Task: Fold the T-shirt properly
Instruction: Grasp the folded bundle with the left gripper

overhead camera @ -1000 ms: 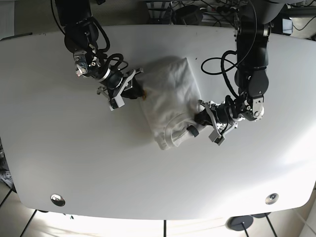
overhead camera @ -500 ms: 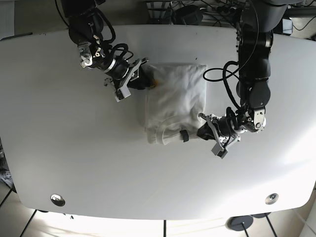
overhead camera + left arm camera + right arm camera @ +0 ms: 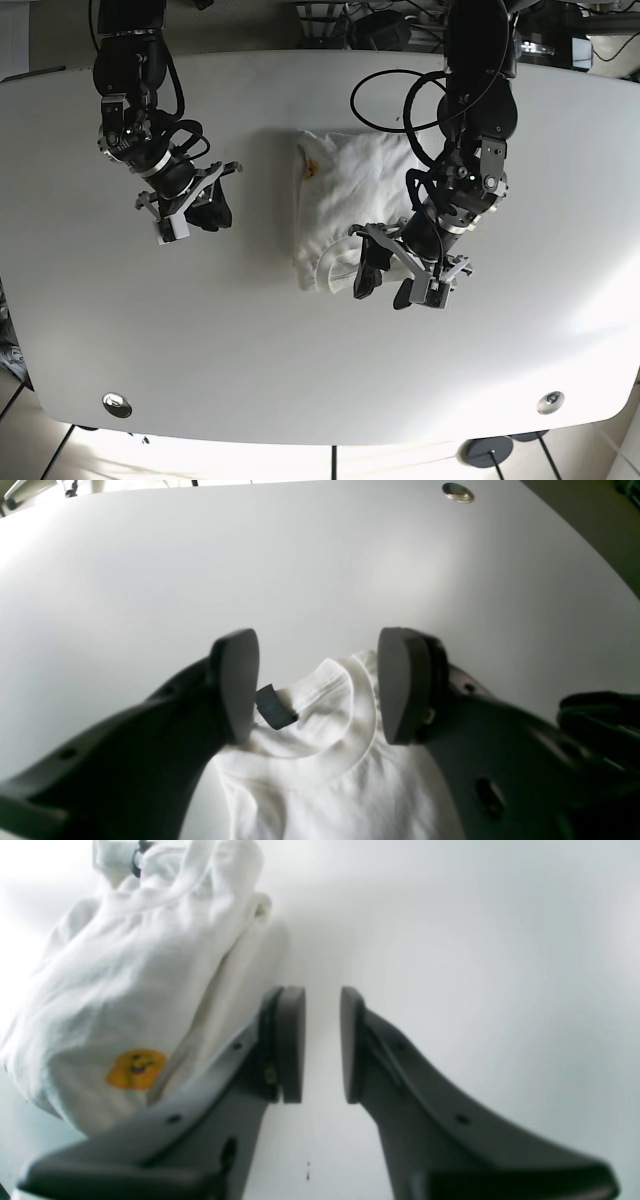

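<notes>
The white T-shirt (image 3: 352, 195) lies folded in a rough rectangle on the white table (image 3: 200, 340), plain side up, with a small orange print (image 3: 311, 167) at its far left corner. My left gripper (image 3: 388, 283) is open well above the shirt's near edge. In the left wrist view its fingers (image 3: 235, 685) straddle the collar (image 3: 325, 730) and a black label (image 3: 272, 707). My right gripper (image 3: 208, 212) is left of the shirt, apart from it. In the right wrist view its jaws (image 3: 322, 1045) stand narrowly open and empty, with the T-shirt (image 3: 125, 970) and its orange smiley print (image 3: 135, 1069) to the left.
Two metal grommets (image 3: 117, 404) (image 3: 549, 402) sit near the table's front edge; one shows in the left wrist view (image 3: 457, 492). Cables and equipment (image 3: 380, 25) lie behind the table's far edge.
My right gripper has let go of the shirt's left edge and drawn away to the left. My left gripper has moved left and turned, now raised well above the shirt. The shirt lies squarer.
</notes>
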